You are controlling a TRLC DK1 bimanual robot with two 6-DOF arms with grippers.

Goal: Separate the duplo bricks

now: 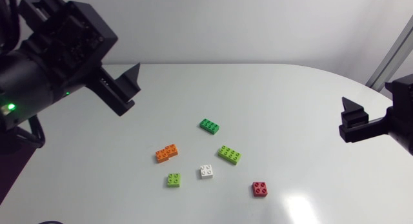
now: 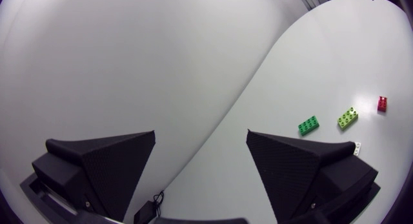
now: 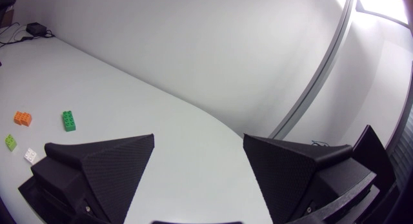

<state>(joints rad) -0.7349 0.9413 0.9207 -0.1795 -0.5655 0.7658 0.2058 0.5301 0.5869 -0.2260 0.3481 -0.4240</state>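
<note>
White square brick (image 1: 206,171): studs up, flat. Small lime square brick (image 1: 173,179) near its left. Two orange square bricks left and farther back, angled. Lime oblong brick (image 1: 230,155) near, back-right, angled. Dark green oblong brick (image 1: 209,126) straight behind, farthest. Red square brick (image 1: 260,188) right, slightly forward. Only the orange two touching.

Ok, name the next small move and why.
Probably just park the arms: open left gripper and right gripper hold nothing; the two plastic orange bricks touch, and the dark green brick, long lime brick, white brick, small lime brick and red brick lie apart, none visibly stacked.
</note>
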